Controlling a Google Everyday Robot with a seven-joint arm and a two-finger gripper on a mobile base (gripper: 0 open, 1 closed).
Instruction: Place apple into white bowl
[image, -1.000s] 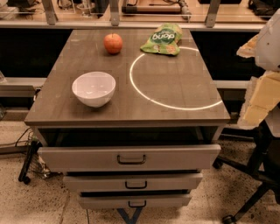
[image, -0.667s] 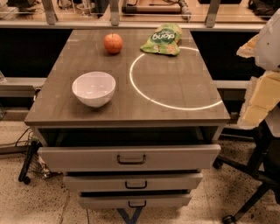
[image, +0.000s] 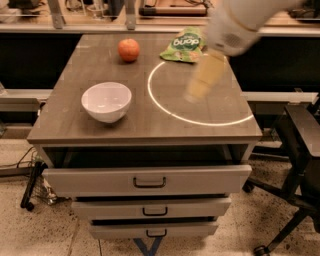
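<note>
The red-orange apple (image: 129, 50) sits on the far left part of the wooden tabletop (image: 75, 115). The white bowl (image: 106, 101) stands empty near the front left of the top, in front of the apple. My arm reaches in from the upper right and is blurred by motion. Its gripper (image: 201, 84) hangs over the right part of the table, inside the bright ring of light, to the right of both the apple and the bowl. It holds nothing that I can see.
A green snack bag (image: 184, 45) lies at the back of the table, right of the apple. Three drawers (image: 148, 181) sit below the top. A dark chair (image: 300, 150) stands to the right. A shelf edge runs behind the table.
My arm has swung in from the right edge to above the table's right part. The apple, bowl and bag have not moved.
</note>
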